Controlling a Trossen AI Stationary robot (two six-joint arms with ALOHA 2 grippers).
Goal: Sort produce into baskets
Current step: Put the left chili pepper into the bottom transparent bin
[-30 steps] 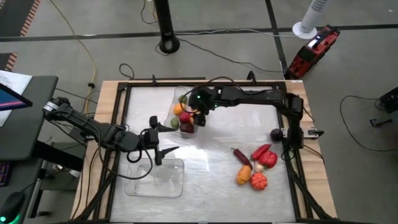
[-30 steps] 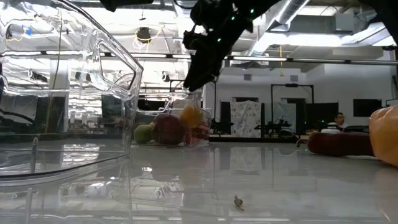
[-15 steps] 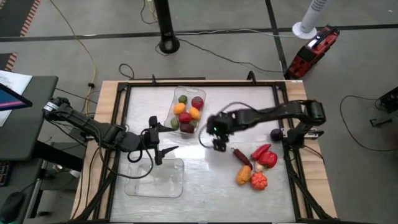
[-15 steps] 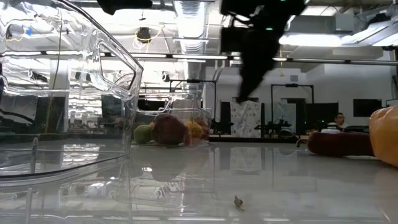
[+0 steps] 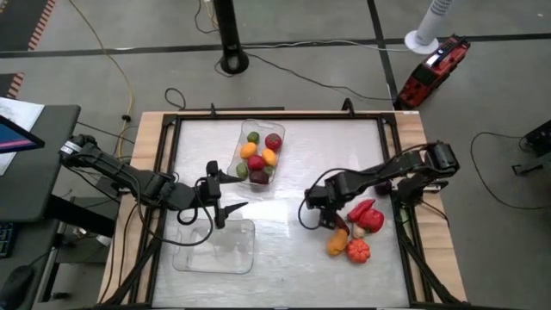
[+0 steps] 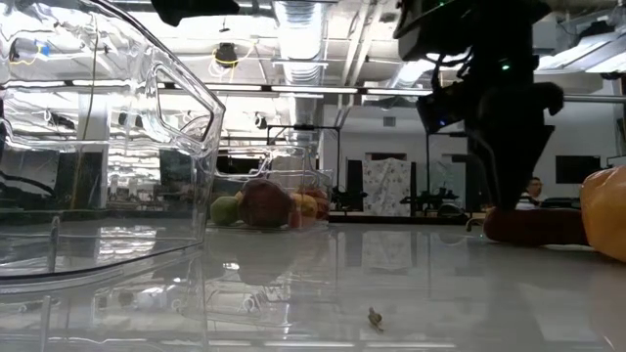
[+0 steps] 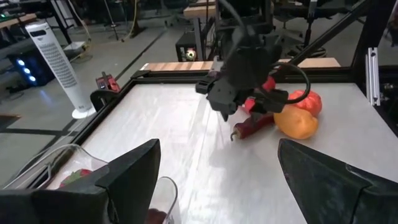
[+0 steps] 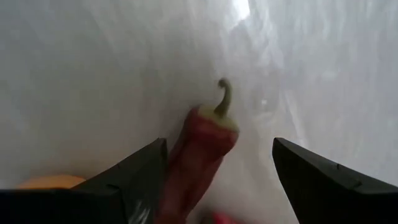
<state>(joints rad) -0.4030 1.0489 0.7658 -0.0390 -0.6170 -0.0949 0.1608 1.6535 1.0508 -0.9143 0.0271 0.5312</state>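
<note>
While the left gripper [image 5: 225, 195] hangs with its fingers spread apart over the desk [image 5: 293, 146], just beyond the far edge of the near basket [image 5: 215, 245], the right gripper [image 5: 317, 213] is low over the desk beside the loose pile of produce. Its fingers [image 8: 323, 180] are also apart, and in the right wrist view a dark red chili [image 8: 198, 152] lies between them, stem pointing away from the wrist, not gripped. In the left wrist view the same chili [image 7: 250, 126] lies on the desk right under the right gripper [image 7: 231, 99], touching an orange piece [image 7: 295, 123] with a red-orange pumpkin [image 7: 308, 99] behind it.

From above, the pile sits on the right side of the desk: the chili [image 5: 339, 222], a red pepper [image 5: 365, 215], the orange piece [image 5: 337, 242] and the ribbed pumpkin [image 5: 358, 251] close together. A dark purple round piece [image 5: 381, 186] lies a little apart, near the right arm's base.

The far basket [image 5: 250, 131] holds several pieces: a red one [image 5: 273, 142], two orange ones, a green one [image 5: 242, 170] and some darker ones packed against each other. The near basket holds nothing.
</note>
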